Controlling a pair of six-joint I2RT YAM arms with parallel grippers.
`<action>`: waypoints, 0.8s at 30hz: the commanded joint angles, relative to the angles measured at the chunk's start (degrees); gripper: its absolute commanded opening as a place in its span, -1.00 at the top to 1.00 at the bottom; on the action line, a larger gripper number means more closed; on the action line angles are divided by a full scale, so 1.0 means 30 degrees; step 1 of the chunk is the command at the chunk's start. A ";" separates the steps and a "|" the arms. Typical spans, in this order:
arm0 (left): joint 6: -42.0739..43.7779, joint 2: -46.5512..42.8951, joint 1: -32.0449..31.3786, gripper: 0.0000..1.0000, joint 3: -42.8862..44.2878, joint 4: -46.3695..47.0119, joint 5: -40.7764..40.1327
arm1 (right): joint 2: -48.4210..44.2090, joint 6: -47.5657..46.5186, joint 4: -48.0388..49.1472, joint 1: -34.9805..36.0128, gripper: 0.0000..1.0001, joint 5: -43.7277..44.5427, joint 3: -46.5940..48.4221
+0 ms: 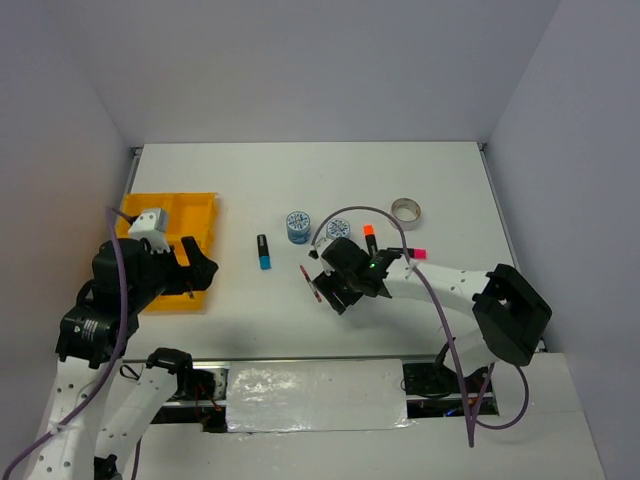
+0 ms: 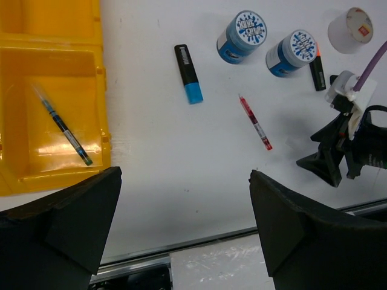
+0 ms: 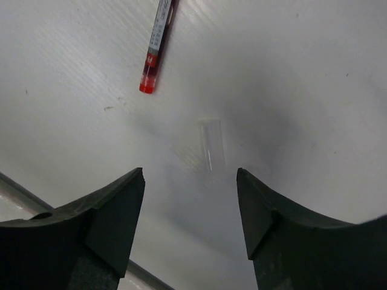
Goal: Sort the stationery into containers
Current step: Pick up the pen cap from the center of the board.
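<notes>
left wrist view alone shows a blue pen [image 2: 63, 125] in the yellow tray [image 2: 60, 36]. left gripper [image 2: 184, 175] and right gripper [image 3: 190, 172] both hover, jaws apart.

The tray [image 2: 54, 49] is yellow-orange, the rolls [image 2: 242, 36] [image 2: 292, 52] blue-white patterned.

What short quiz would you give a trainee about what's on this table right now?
1. True or false: the blue pen lies inside the tray.
2. Which item lies closest to the right gripper? A) blue highlighter B) red pen C) tape ring
3. How many patterned rolls stand on the table?

Key: 1 true; 2 B; 3 two.
</notes>
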 commanded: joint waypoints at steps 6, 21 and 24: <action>0.1185 -0.0712 0.0023 -0.99 -0.2182 0.1451 0.1313 | 0.1892 -0.1525 -0.0745 -0.0140 -0.18 0.0038 0.2403; 0.1272 -0.0801 0.0023 -0.99 -0.2303 0.1539 0.1607 | 0.4411 -0.2434 -0.1039 -0.1108 0.19 -0.1399 0.2725; 0.1302 -0.0801 0.0023 -0.99 -0.2303 0.1569 0.1724 | 0.4677 -0.2463 -0.1039 -0.1078 0.30 -0.1837 0.2755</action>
